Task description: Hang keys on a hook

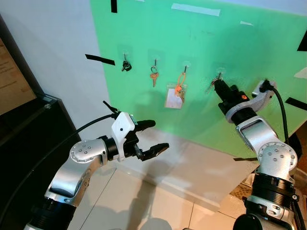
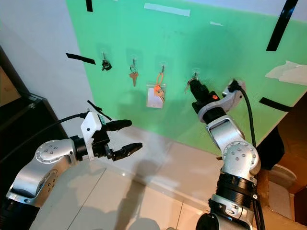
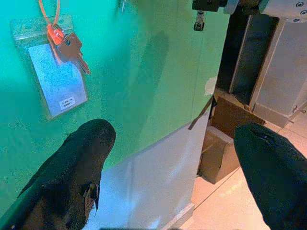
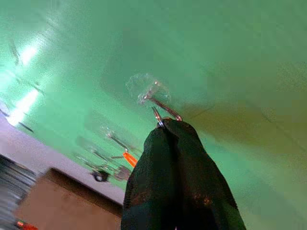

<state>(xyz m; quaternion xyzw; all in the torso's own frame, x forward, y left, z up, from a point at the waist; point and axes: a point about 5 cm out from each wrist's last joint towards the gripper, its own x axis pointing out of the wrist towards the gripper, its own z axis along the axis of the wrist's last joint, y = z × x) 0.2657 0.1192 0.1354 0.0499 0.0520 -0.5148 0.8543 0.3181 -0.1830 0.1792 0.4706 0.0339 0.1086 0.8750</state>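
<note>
While the green board (image 1: 201,72) filled the wall ahead of me, its lower edge slanted down toward the right, with pale wall and tiled floor (image 1: 144,201) open beneath it. A dark cabinet (image 1: 29,139) closed off the near left side, and brown boxes (image 3: 220,148) stood low at the right past the board's edge. Black tape strips (image 1: 100,59) marked the board's margins. Four hooks ran in a row across the board: the far-left one carried a small dark key fob (image 1: 126,66), the next an orange-headed key (image 1: 153,75), the third a clear badge sleeve (image 1: 174,96) on an orange loop with keys.

At the fourth hook (image 4: 152,96), furthest right, my right hand (image 1: 219,87) was pressed up close, fingers closed together on the key ring (image 4: 158,117), whose metal loop sat right at the hook's wire, touching or nearly so. I could not tell whether the ring was fully over the hook. That arm reached up and leftward from the shoulder, elbow bent, wrist angled toward the board.

My left hand (image 1: 153,136) hung well below the row of hooks, out in free space before the pale wall, fingers spread apart and holding nothing, forearm level and pointing right.
</note>
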